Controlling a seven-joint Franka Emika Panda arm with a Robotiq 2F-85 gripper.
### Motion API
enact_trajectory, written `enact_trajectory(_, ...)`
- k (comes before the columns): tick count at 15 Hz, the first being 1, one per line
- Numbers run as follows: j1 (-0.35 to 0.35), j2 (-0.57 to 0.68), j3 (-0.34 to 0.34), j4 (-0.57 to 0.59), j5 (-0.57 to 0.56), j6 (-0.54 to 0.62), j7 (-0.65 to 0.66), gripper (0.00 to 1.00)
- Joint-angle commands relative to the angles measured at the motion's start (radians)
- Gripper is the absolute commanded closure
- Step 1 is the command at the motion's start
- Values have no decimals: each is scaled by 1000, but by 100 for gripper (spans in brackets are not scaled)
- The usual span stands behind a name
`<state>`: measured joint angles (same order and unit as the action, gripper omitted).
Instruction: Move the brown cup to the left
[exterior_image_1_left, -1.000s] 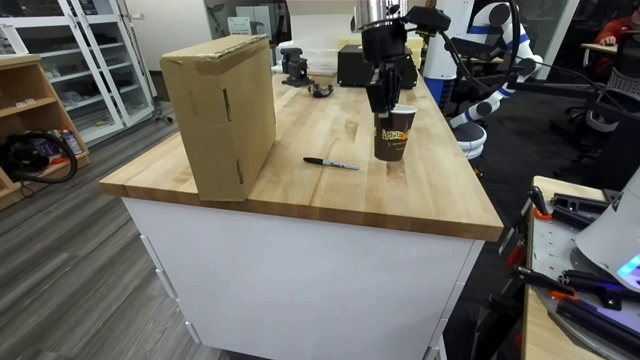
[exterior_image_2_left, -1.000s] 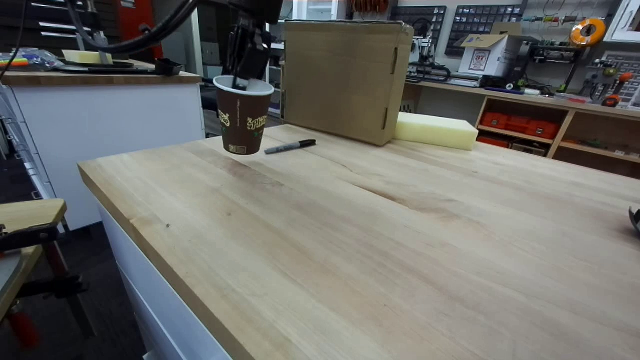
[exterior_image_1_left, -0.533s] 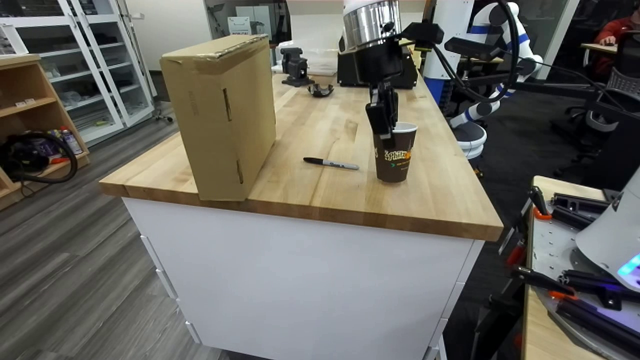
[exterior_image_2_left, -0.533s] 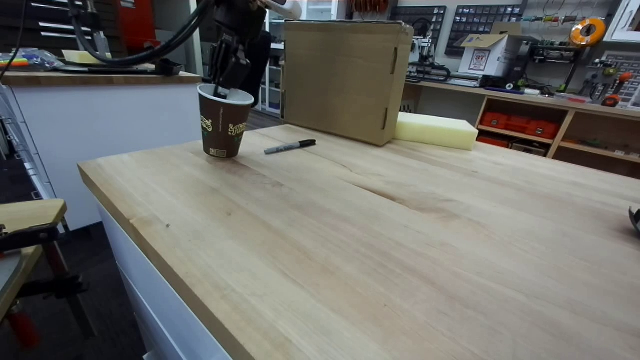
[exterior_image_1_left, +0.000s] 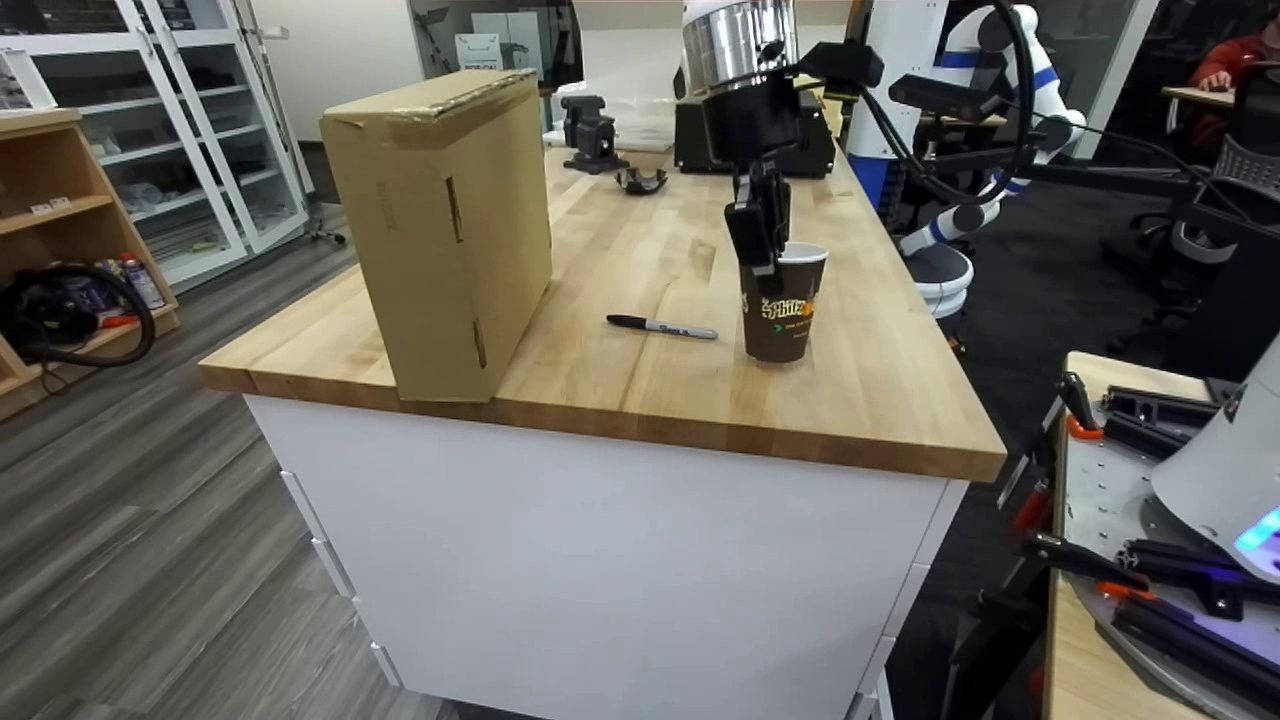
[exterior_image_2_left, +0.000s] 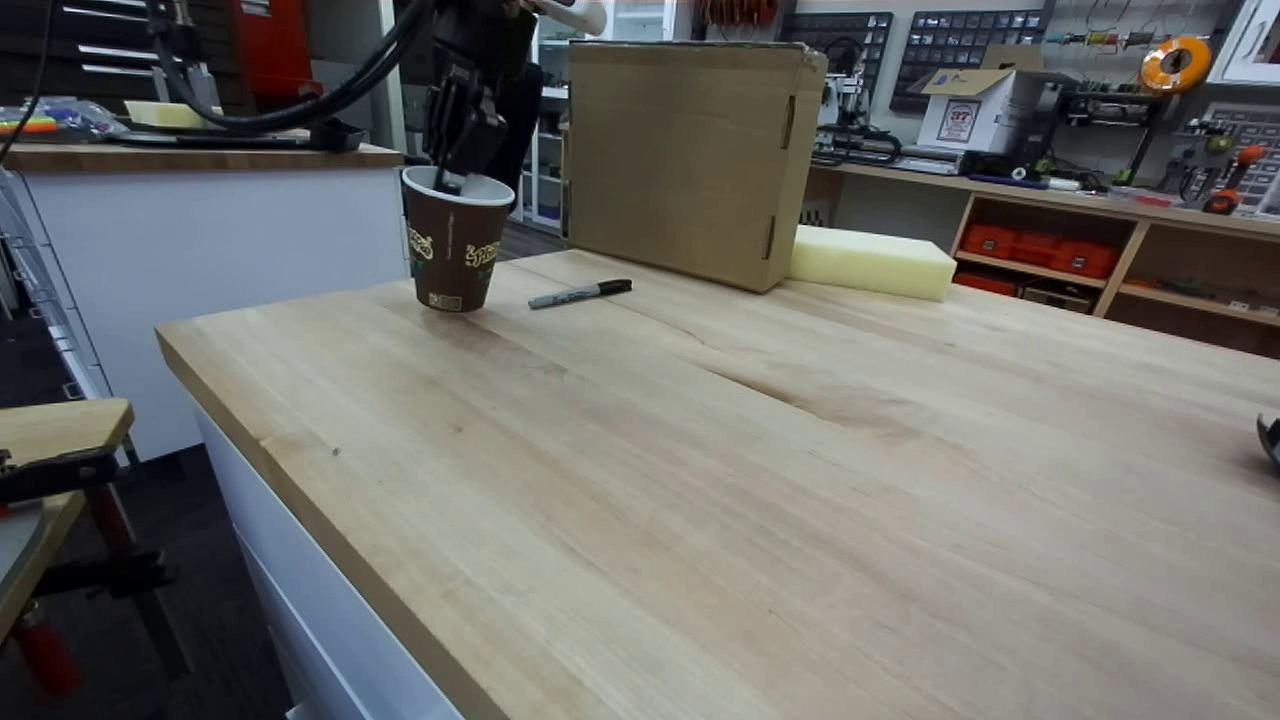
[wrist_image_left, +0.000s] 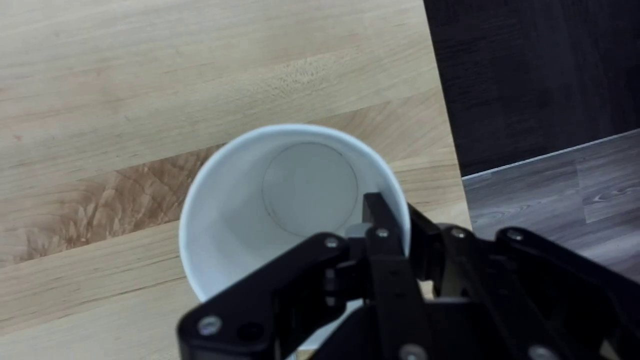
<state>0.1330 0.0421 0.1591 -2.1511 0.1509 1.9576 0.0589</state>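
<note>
The brown cup (exterior_image_1_left: 787, 328) stands upright, dark brown with a pale rim, at or just above the wooden tabletop; I cannot tell whether its base touches. It also shows in an exterior view (exterior_image_2_left: 455, 250). My gripper (exterior_image_1_left: 768, 268) reaches down over its rim. In the wrist view the white inside of the cup (wrist_image_left: 235, 200) faces me. One finger of my gripper (wrist_image_left: 396, 214) is inside the cup and the other is outside, pinching the wall between them. The outer fingertip is partly hidden behind the rim.
A black and grey marker (exterior_image_1_left: 662, 327) lies beside the cup, also seen in an exterior view (exterior_image_2_left: 580, 294). Beyond it stands a tall cardboard box (exterior_image_1_left: 440, 240), with yellow foam (exterior_image_2_left: 870, 262) next to it. The table edge (wrist_image_left: 445, 110) is close to the cup.
The gripper has come down with the cup, which was higher above the table. In the last half second both have shifted slightly toward the marker. The marker and box have not moved.
</note>
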Motion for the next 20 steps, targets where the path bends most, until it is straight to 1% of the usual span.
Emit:
enact_trajectory(1, 6, -10, -5, 5, 12, 10, 22, 67)
enact_trajectory(2, 5, -11, -5, 6, 8, 12, 24, 62)
enact_trajectory(3, 6, -13, -5, 8, 4, 15, 29, 55)
enact_trajectory(6, 8, -27, -7, 8, -59, 62, 70, 36)
enact_trajectory(10, 0, -63, -19, 15, -198, 154, 176, 10)
enact_trajectory(12, -12, -91, -33, 28, -271, 179, 238, 0)
enact_trajectory(16, -32, -143, -42, 45, -391, 195, 379, 0)
enact_trajectory(19, -50, -187, -38, 42, -452, 188, 492, 0)
enact_trajectory(20, -42, -145, -39, 62, -409, 180, 412, 0)
